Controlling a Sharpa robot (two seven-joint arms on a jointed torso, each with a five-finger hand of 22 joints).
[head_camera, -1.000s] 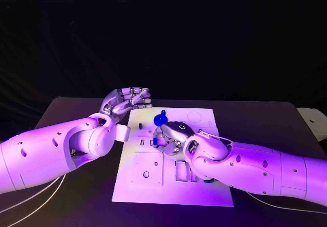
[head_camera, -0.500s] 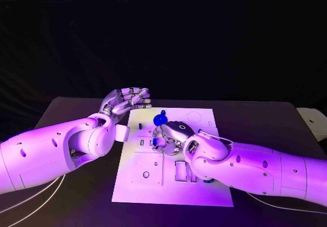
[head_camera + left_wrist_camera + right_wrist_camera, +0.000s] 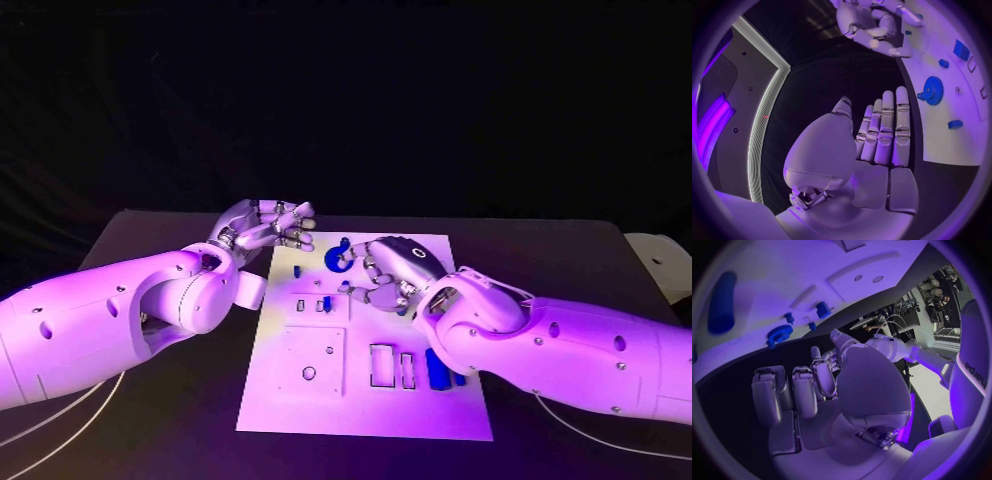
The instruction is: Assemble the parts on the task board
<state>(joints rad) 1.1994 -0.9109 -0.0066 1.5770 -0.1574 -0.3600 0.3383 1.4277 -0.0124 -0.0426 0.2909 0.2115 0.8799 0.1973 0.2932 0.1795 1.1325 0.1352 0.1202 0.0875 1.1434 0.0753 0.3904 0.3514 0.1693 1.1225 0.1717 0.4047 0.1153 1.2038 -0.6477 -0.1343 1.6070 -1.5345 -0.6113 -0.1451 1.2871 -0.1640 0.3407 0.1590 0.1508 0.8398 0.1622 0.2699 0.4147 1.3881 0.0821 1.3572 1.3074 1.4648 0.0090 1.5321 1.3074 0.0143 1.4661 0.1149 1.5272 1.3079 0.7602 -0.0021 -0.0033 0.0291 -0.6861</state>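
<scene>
Now flat white task board (image 3: pixel 310 395), toothed blue gear (image 3: pixel 932 90); both hands seemingly empty, the right one's fingers curled.

The board's (image 3: pixel 289 395) lower half lay open; the right hand (image 3: pixel 392 270) and gear (image 3: pixel 339 257) crowded its upper middle, seemingly apart.

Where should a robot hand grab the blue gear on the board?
Probably by its toothed rim, from straight above. The blue gear lies flat on the task board, so only the rim offers opposing faces. The right robot hand hovers beside it; the left robot hand is off the board's corner.
</scene>
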